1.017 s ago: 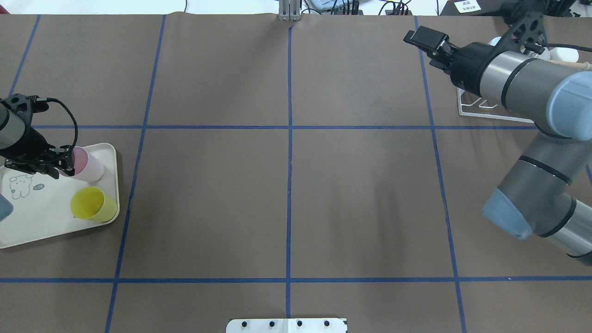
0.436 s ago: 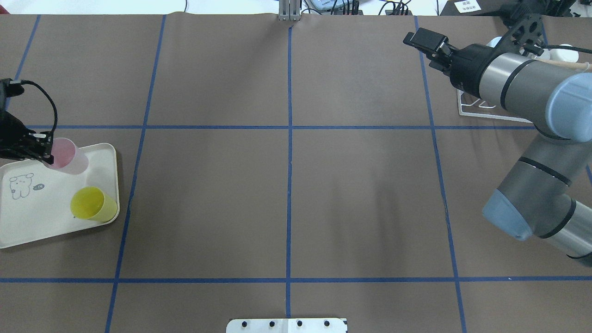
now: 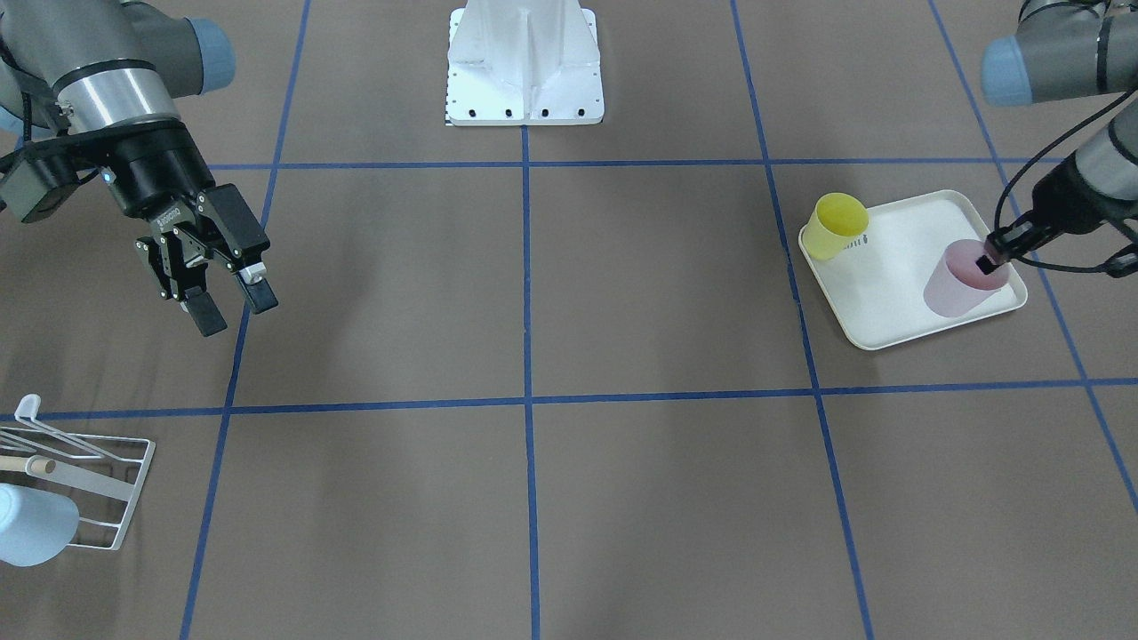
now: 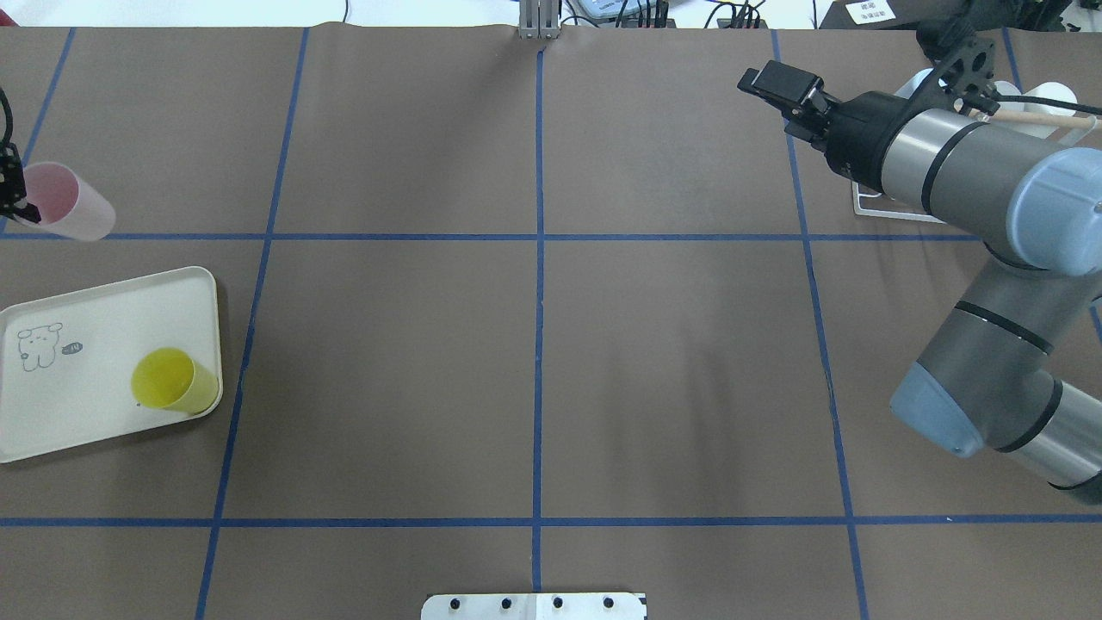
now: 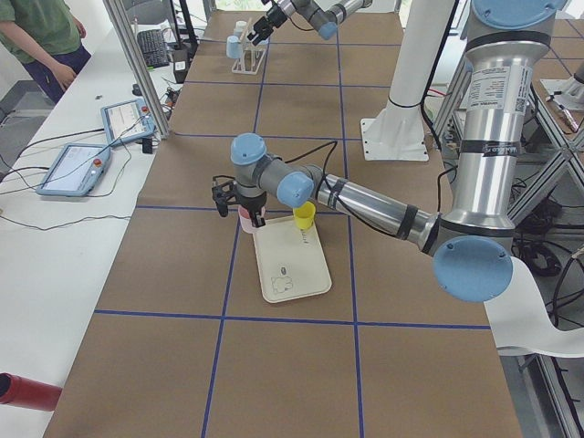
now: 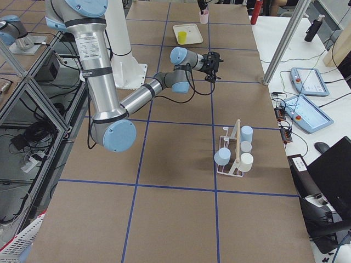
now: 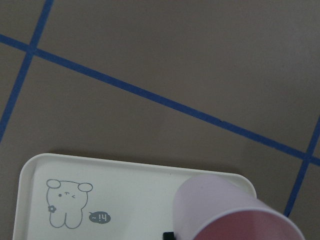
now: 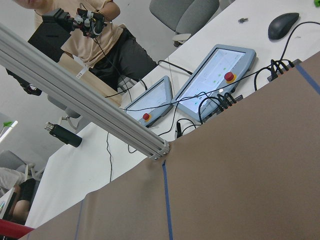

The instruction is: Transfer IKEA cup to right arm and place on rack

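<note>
**Left gripper (image 3: 988, 260) clamped on the pink cup (image 4: 65, 207); right gripper (image 3: 234, 309) spread open and empty.**

Reading the overhead view from the left, we found the pink cup at the table's left edge. It was pinched at its rim with one finger inside the mouth, tilted, and raised clear of the cream tray (image 4: 95, 409). In the left wrist view, the tray's rabbit-print end lay to the left of the cup. A yellow cup (image 4: 173, 381) stood upright near the tray's right rim. The brown table (image 4: 534, 344), crossed by blue tape lines, stretched between the two arms. Far to the right, the right gripper hung in the air with its fingers apart, gripping nothing, near the white wire rack (image 3: 93, 480), which the arm partly hid from overhead. The rack stood well apart from the pink cup and carried a pale blue cup (image 3: 31, 526) among others.
</note>
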Tool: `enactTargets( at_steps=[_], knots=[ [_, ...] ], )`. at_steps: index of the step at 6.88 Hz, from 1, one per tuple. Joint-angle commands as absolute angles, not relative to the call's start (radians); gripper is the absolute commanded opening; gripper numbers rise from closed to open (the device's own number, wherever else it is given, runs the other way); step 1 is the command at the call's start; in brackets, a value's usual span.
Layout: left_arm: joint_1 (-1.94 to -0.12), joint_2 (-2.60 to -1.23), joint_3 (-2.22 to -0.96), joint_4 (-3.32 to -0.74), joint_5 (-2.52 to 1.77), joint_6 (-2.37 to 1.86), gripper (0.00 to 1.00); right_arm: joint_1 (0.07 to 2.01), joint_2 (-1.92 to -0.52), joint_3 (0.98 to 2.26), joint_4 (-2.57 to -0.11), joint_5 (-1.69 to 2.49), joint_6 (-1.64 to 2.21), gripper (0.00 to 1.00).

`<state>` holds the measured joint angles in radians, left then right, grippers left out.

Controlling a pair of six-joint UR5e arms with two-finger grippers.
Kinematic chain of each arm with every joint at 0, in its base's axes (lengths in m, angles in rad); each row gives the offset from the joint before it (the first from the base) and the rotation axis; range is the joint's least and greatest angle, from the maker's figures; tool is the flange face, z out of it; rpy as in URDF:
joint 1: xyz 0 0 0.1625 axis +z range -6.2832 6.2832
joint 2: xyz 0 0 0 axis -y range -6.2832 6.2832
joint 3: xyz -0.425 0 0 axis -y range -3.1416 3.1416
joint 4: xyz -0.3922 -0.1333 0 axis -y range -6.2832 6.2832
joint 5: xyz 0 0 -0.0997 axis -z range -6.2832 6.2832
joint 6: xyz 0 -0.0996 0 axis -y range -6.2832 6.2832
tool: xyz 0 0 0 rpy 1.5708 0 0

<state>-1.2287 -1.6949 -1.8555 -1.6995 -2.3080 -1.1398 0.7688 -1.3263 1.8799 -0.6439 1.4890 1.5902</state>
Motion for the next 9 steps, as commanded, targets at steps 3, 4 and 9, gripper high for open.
enactTargets(
  at_steps=[3, 4, 9],
  knots=[
    [-1.154, -1.861, -1.859, -1.966, -2.191, -1.698, 0.0, 0.71, -1.318, 1.841, -0.493, 1.482, 1.78, 0.99],
    [-1.082, -1.865, -1.858, -2.074, -2.104, -1.838, 0.0, 0.704, -1.312, 1.844, -0.482, 1.482, 1.811, 0.99],
    [-0.787, -1.979, -1.839, -2.589, -1.749, -2.321, 0.0, 0.67, -1.208, 1.839, -0.448, 1.483, 2.029, 0.99]
  ],
)
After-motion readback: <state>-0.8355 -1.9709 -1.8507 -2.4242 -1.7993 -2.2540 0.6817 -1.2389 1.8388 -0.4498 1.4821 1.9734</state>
